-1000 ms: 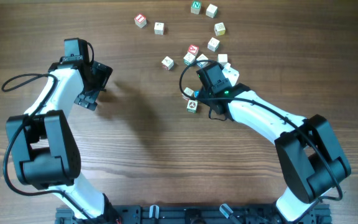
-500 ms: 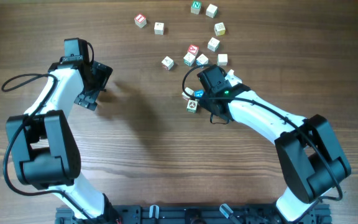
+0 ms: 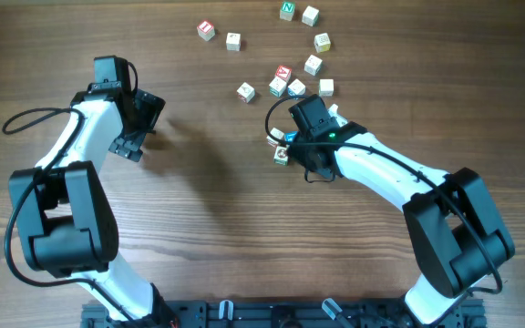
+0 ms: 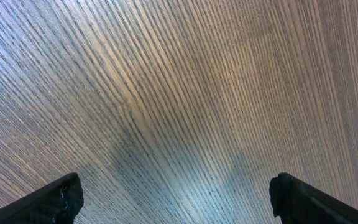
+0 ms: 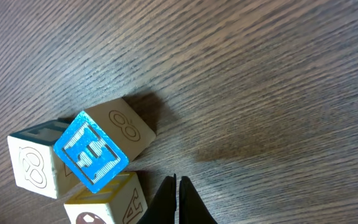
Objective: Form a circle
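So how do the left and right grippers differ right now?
The left gripper has its jaws wide open; the right gripper has its jaws shut. The left gripper hangs over plain table, away from the cubes; the right gripper sits beside a cluster of cubes. Both hold nothing.

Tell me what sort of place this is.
Probably a robot test bench: a left arm and right arm mounted at a wood-grain table, with scattered letter cubes.

yellow-faced cube [image 5: 104,208] cut off below, left fingers [image 4: 55,200] cropped
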### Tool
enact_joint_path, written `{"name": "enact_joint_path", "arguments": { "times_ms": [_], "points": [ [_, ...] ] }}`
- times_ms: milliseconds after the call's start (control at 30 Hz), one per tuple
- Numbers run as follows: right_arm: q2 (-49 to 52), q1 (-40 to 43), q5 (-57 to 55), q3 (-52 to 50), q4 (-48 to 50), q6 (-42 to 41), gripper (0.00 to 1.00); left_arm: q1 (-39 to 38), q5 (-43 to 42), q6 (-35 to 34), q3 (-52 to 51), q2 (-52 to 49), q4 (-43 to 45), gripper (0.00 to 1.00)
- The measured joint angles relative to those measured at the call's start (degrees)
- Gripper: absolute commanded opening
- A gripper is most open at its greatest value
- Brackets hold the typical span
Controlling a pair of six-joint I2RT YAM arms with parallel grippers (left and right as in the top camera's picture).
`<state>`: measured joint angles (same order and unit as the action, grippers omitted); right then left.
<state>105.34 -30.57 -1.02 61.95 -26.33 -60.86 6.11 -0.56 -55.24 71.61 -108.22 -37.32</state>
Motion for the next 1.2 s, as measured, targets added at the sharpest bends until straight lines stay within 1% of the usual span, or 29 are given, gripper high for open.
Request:
{"name": "enact_joint_path", "arguments": {
  "times_ms": [233,867,1200],
  "points": [
    [0.00,-0.02,1.44,0.00,3.45,0.98,0.05,0.00,0.00,0.00,0.00,0.00,0.00,1.00],
    [0.00,-0.02,3.15,0.00,3.04,1.81,0.05,0.00,0.00,0.00,0.00,0.00,0.00,1.00],
    [0.00,-1.92,1.11,-1.09,3.30,2.32,0.04,0.00,0.00,0.00,0.00,0.00,0.00,1.00]
  ]
}}
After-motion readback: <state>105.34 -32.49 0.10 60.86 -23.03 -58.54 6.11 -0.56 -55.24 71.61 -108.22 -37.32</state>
